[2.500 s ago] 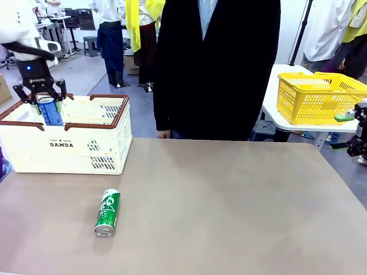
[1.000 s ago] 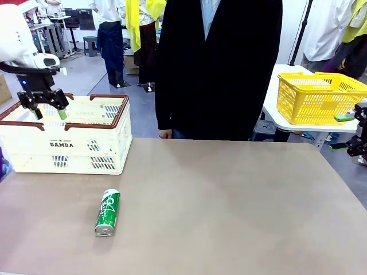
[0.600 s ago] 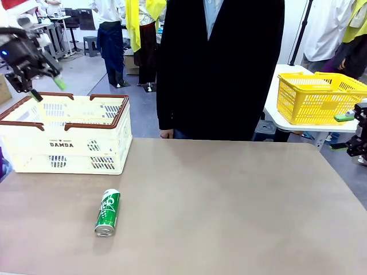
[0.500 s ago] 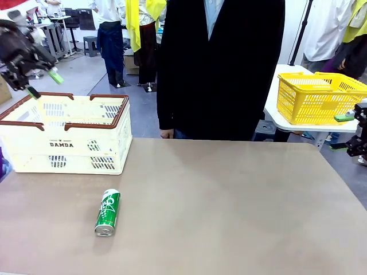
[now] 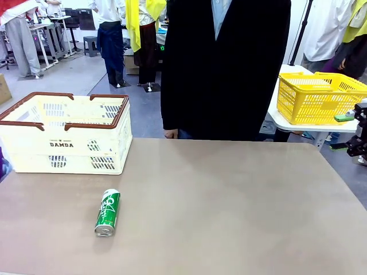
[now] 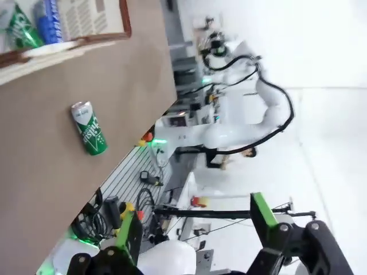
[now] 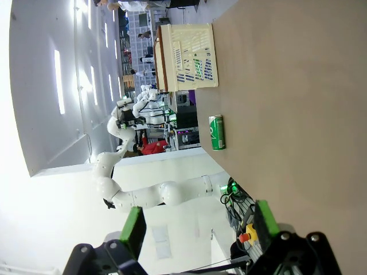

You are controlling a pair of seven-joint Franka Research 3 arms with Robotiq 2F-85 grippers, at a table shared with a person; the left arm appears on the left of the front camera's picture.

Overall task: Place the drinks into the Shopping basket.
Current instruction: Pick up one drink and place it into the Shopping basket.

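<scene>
Lying sideways on table [image 5: 241,206] near Shopping basket [image 5: 69,150]: green can [image 5: 107,212]. Blue can [image 6: 48,22] inside basket beside another green one [image 6: 20,33]. Left gripper [image 6: 198,226], right gripper [image 7: 198,226]: fingers spread apart, empty.

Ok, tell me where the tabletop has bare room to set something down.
Free: the brown tabletop right of the green metal can, up to the far edge by the person in black. Crowded: the left side, with the cream slotted plastic basket with brown rim and the can before it.
</scene>
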